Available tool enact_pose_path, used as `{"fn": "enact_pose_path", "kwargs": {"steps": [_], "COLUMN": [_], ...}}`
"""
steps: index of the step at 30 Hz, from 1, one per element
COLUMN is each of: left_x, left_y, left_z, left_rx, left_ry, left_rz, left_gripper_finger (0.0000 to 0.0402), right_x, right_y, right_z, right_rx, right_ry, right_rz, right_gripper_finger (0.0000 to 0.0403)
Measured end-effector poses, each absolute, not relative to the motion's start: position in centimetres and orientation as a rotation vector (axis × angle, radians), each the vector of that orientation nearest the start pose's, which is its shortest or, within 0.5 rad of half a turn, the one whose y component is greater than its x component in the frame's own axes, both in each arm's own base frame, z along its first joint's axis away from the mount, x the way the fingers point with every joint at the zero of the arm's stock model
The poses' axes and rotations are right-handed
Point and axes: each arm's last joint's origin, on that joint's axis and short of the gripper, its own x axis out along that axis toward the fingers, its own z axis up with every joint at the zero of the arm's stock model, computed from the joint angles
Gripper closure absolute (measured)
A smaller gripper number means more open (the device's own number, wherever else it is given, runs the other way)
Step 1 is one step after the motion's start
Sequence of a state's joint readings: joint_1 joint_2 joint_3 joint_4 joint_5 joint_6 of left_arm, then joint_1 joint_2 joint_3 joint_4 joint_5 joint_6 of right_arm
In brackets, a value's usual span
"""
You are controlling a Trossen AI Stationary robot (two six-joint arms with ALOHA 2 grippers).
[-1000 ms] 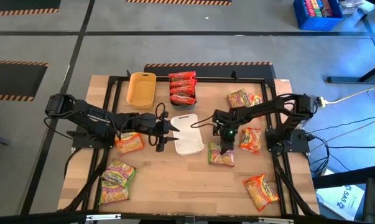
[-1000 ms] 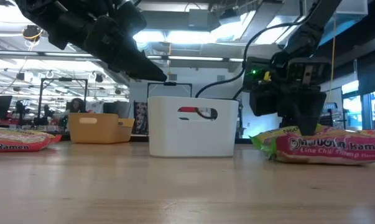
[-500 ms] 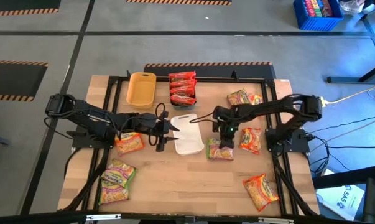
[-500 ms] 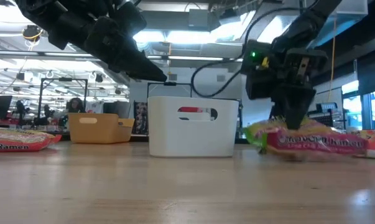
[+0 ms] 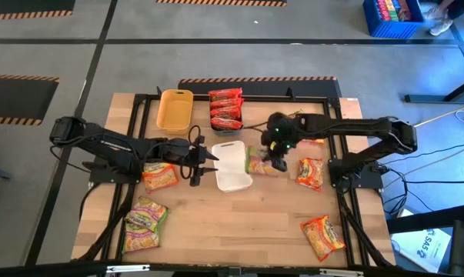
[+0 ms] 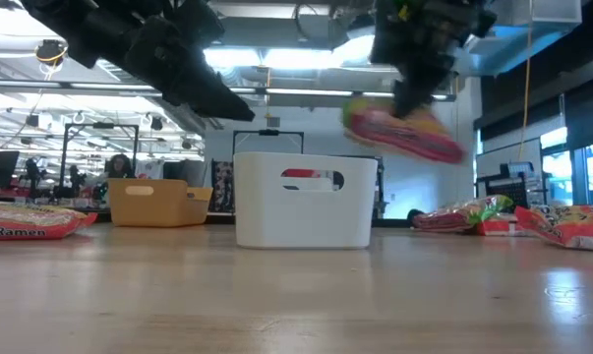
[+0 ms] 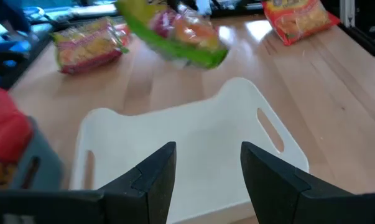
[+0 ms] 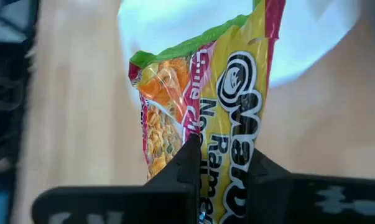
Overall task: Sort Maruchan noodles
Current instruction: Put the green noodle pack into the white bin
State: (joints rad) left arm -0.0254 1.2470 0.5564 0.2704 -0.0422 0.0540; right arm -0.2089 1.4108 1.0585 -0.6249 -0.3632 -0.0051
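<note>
My right claw (image 5: 278, 159) is pinched shut on a green-and-pink crinkly plastic Maruchan noodle packet (image 5: 259, 161), holding it around its middle so both ends stick out in the air. In the low view the packet (image 6: 404, 133) hangs clear of the desk, above the rim of the white oblong plastic tray (image 6: 306, 200). From above it sits at that tray's (image 5: 230, 166) right edge, not yet over the middle.

My left claw (image 5: 205, 158) waits at the tray's other side, its fingers (image 7: 151, 173) parted and holding nothing, pointing into the tray (image 7: 193, 146).

I judge the step in hand to be carrying this packet to its tray. To do it well I should keep the pinch firm, since the thin wrapper could slide out of my grip. I should bring the whole packet over the tray's opening before I lower, or it may catch on the rim and flop outside. I should also watch my left claw, which is near the tray's far side.

The other trays stand further back: a yellow oblong tray (image 5: 175, 109), and beside it a stack of red packets (image 5: 225, 108). More loose packets lie on the wooden desk (image 5: 239, 223) to either side.
</note>
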Motion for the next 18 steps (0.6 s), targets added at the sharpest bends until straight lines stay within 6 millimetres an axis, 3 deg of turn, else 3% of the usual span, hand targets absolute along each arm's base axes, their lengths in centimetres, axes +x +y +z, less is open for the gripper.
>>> {"fn": "enact_pose_path", "kwargs": {"steps": [6,10,18], "left_x": [23.8,23.3,23.6], "left_y": [-0.4,-0.3,0.1], "left_z": [21.6,21.0,18.9], "left_rx": [0.072,0.056,0.039], "left_ry": [0.431,0.516,0.657], "left_rz": [0.024,0.049,0.027], "left_gripper_finger": [0.0227,0.0227,0.0227], "right_x": [29.6,30.7,33.8], "right_y": [-5.6,-5.7,-4.4], "right_z": [28.0,28.5,25.6], "right_rx": [0.078,-0.026,-0.219], "right_ry": [0.708,0.587,0.600], "right_rz": [0.053,0.029,0.013], "right_gripper_finger": [0.0370,0.0371,0.0369]}}
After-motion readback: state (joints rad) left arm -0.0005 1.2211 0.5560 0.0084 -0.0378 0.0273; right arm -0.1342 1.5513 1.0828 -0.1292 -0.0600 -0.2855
